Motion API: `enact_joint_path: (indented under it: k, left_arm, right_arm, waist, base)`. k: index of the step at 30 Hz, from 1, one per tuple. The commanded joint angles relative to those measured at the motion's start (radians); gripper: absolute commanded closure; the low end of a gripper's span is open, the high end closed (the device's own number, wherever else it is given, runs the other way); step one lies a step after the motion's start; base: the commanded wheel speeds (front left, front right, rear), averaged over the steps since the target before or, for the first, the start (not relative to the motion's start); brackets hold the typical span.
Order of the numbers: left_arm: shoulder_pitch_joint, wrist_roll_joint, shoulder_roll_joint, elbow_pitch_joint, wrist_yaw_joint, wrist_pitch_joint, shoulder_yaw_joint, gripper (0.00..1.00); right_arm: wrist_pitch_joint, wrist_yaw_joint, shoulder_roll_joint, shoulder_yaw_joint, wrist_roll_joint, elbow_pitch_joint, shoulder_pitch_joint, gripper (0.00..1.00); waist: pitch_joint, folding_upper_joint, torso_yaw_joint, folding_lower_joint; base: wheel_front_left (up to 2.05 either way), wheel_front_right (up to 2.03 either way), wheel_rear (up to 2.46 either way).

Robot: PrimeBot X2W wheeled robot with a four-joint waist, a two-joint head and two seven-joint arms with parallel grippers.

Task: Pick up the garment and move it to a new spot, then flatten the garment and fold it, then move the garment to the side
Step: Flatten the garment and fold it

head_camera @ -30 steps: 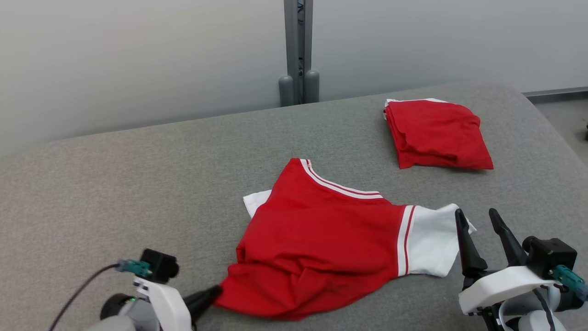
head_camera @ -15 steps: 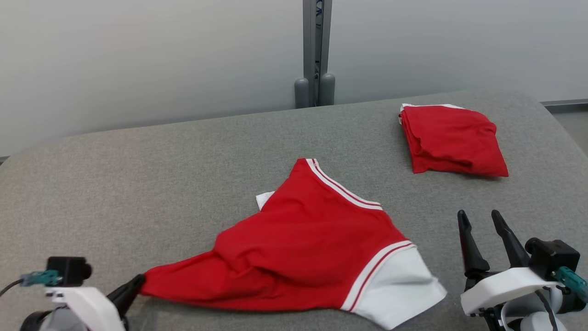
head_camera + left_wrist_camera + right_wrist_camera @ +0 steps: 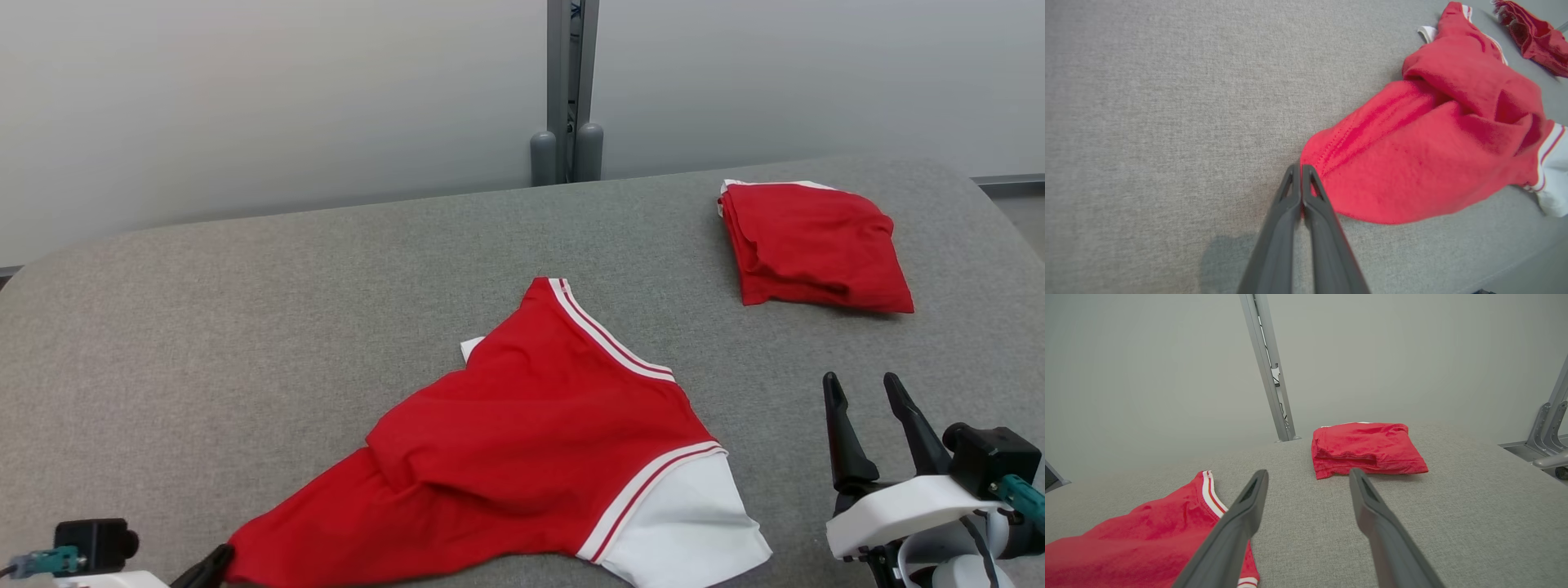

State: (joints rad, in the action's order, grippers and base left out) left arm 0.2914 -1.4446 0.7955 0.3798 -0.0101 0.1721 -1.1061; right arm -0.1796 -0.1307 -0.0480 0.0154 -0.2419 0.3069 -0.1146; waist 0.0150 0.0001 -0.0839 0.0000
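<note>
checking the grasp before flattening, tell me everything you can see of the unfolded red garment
The garment is a red soft-looking top with a white sleeve edged in red-and-white stripes, the same striping along its neckline, and a second white corner peeking out at the far side. It lies rumpled, not flat, on the grey fabric table, drawn out to a point toward the near left, where the shut left gripper pinches its hem. Nothing else touches it.
</note>
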Motion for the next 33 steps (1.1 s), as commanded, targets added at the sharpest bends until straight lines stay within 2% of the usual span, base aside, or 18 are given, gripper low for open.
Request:
enact_joint_path:
  k: [1, 2, 3, 7, 11, 16, 19, 22, 23, 25, 28, 33]
  left_arm:
    - [-0.008, -0.007, -0.010, -0.008, -0.006, 0.004, -0.001, 0.94]
    - [-0.013, -0.008, -0.013, -0.012, -0.005, -0.001, -0.004, 0.56]
    - [-0.016, -0.008, -0.015, -0.015, -0.006, -0.003, -0.007, 0.00]
    - [-0.022, -0.009, -0.014, -0.026, -0.010, -0.007, -0.010, 0.00]
    - [-0.009, 0.014, 0.017, -0.042, -0.038, 0.047, 0.027, 0.00]
    - [-0.010, 0.101, 0.061, -0.094, -0.099, 0.092, 0.149, 0.00]
    - [-0.050, 0.212, 0.066, -0.150, -0.132, 0.093, 0.301, 0.00]
    - [-0.113, 0.335, 0.023, -0.228, -0.166, 0.093, 0.495, 0.00]
    - [-0.113, 0.335, 0.023, -0.228, -0.166, 0.093, 0.495, 0.00]
    - [-0.175, 0.418, -0.026, -0.285, -0.186, 0.093, 0.624, 0.00]
    - [-0.268, 0.536, -0.114, -0.355, -0.175, 0.094, 0.773, 0.00]
    - [-0.371, 0.712, -0.260, -0.406, -0.133, 0.094, 0.926, 0.00]
  right_arm:
    - [-0.005, 0.000, -0.005, 0.001, -0.001, 0.000, 0.001, 0.00]
    - [-0.005, 0.000, -0.005, 0.001, -0.001, 0.001, 0.001, 0.00]
    - [-0.005, 0.000, -0.005, 0.001, 0.000, 0.002, 0.001, 0.00]
    - [-0.006, 0.000, -0.005, 0.003, -0.002, 0.008, 0.003, 0.00]
    - [-0.009, 0.000, -0.005, 0.002, -0.005, 0.009, 0.003, 0.00]
    - [-0.019, 0.000, -0.005, 0.001, -0.009, 0.008, 0.010, 0.00]
    - [-0.028, 0.000, -0.006, 0.004, -0.005, 0.001, 0.014, 0.00]
    - [-0.044, 0.000, -0.005, 0.005, 0.002, -0.014, 0.020, 0.00]
    - [-0.044, 0.000, -0.005, 0.005, 0.002, -0.014, 0.020, 0.00]
    - [-0.056, 0.000, -0.005, 0.001, 0.005, -0.031, 0.023, 0.00]
    - [-0.073, 0.000, -0.005, -0.006, 0.011, -0.059, 0.030, 0.00]
    - [-0.085, 0.000, -0.005, -0.011, 0.004, -0.097, 0.050, 0.00]
  waist:
    - [0.000, -0.0001, 0.003, 0.0000]
    - [0.000, -0.0001, 0.005, 0.0000]
    - [-0.002, -0.0001, 0.006, 0.0000]
    - [-0.009, -0.0001, 0.014, 0.0000]
    - [-0.015, -0.0001, 0.025, 0.0000]
    - [-0.022, -0.0001, 0.039, 0.0000]
    - [-0.025, -0.0001, 0.049, 0.0000]
    - [-0.028, -0.0001, 0.061, 0.0000]
    - [-0.028, -0.0001, 0.061, 0.0000]
    - [-0.029, -0.0001, 0.065, 0.0000]
    - [-0.029, -0.0001, 0.070, 0.0000]
    - [-0.032, -0.0001, 0.075, 0.0000]
  base:
    - [0.00, 0.00, 0.00]
    - [0.00, 0.00, 0.00]
    - [0.00, 0.00, 0.00]
    - [0.00, 0.00, 0.00]
    - [0.00, 0.00, 0.00]
    - [0.00, 0.00, 0.00]
    - [0.00, 0.00, 0.00]
    - [0.00, 0.00, 0.00]
    - [0.00, 0.00, 0.00]
    - [0.00, 0.00, 0.00]
    - [0.00, 0.00, 0.00]
    - [0.00, 0.00, 0.00]
